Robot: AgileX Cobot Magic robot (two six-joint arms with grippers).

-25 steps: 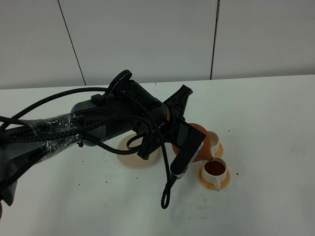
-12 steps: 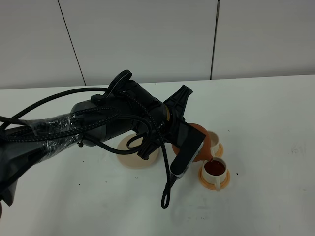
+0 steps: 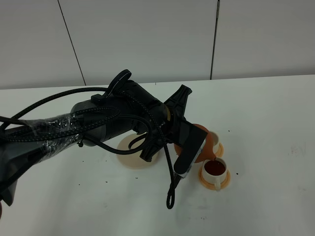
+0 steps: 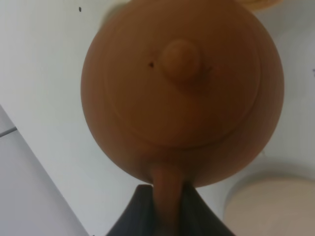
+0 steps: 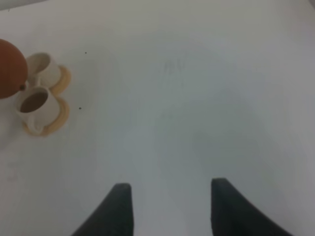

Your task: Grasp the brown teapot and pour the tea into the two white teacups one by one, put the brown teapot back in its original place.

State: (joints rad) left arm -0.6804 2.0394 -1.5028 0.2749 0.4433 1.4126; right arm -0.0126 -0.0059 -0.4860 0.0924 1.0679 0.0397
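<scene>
The brown teapot (image 3: pixel 203 141) hangs tilted above the two white teacups, its spout low over the near teacup (image 3: pixel 215 169), which holds dark tea. My left gripper (image 3: pixel 189 151) is shut on the teapot's stubby side handle. In the left wrist view the teapot (image 4: pixel 182 88) fills the frame, with the handle between the left gripper (image 4: pixel 165 219) fingers. The far teacup (image 3: pixel 213 138) is partly hidden behind the pot. The cream disc (image 3: pixel 129 158) lies bare under the arm. The right gripper (image 5: pixel 172 206) is open, far from the teapot (image 5: pixel 9 69) and both cups (image 5: pixel 35 102).
The left arm's black cables loop down to the table (image 3: pixel 170 196) in front of the disc. Each cup stands on an orange saucer (image 3: pixel 225 180). A cream round edge (image 4: pixel 275 206) shows beside the handle in the left wrist view. Small dark specks dot the white table.
The left gripper and teapot have shifted slightly right, covering more of the far cup. The cable loop has shifted slightly right. The cups have not moved.
</scene>
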